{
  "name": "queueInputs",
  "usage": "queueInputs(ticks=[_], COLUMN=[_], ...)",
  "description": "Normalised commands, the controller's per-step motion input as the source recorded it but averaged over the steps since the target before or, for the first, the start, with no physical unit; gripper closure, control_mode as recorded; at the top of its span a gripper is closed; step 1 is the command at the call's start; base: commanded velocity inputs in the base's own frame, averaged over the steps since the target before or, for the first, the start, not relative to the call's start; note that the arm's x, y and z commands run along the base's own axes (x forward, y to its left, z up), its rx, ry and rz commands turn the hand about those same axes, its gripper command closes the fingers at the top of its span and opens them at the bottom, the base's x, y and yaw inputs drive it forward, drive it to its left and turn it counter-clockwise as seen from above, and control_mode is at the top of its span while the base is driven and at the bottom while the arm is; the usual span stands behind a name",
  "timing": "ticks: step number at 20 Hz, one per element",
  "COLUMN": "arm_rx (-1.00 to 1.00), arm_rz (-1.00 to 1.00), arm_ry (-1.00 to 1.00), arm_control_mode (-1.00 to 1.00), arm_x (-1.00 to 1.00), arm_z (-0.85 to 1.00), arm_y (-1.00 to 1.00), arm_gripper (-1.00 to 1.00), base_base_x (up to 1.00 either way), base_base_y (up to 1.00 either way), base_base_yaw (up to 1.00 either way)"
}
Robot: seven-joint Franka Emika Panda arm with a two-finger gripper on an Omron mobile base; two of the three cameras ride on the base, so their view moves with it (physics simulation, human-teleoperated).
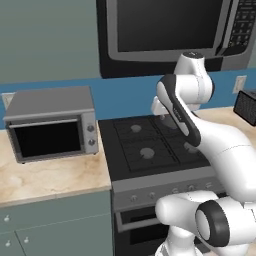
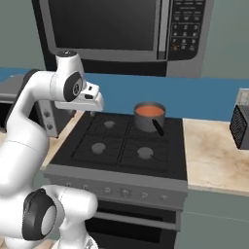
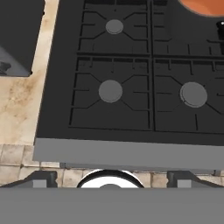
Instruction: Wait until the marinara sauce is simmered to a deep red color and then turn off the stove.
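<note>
Sauce [image 2: 150, 111] at the stove's [image 2: 78, 154] back right corner looked orange-red, not deep red; gripper [image 3: 111, 183] hung apart, knobs untouched.

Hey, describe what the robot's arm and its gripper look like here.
The arm is glossy white, built of rounded, bulging segments with dark grey to black bands and round caps at the joints. No cables show. The gripper has a blocky white hand and two small dark grey finger tips.

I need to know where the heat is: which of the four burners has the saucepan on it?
The back right burner: the saucepan of orange-red sauce stands on it. The other three burners of the stove are bare.
</note>
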Motion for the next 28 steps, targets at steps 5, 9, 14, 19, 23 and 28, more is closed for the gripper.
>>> queueInputs(ticks=[5,9,14,19,23,28], arm_rx=[0.00,0.00,0.00,0.00,0.00,0.00], arm_rz=[0.00,0.00,0.00,0.00,0.00,0.00], arm_ry=[0.00,0.00,0.00,0.00,0.00,0.00], arm_control_mode=[1.00,1.00,1.00,1.00,1.00,1.00], arm_x=[0.00,0.00,0.00,0.00,0.00,0.00], arm_z=[0.00,0.00,0.00,0.00,0.00,0.00], arm_y=[0.00,0.00,0.00,0.00,0.00,0.00], arm_gripper=[-1.00,-1.00,-1.00,-1.00,-1.00,-1.00], base_base_x=[-0.08,-0.12,-0.17,0.00,0.00,0.00], base_base_y=[0.35,0.47,0.37,-0.03,-0.19,-0.16], base_base_yaw=[-0.15,-0.11,0.00,0.04,0.12,0.13])
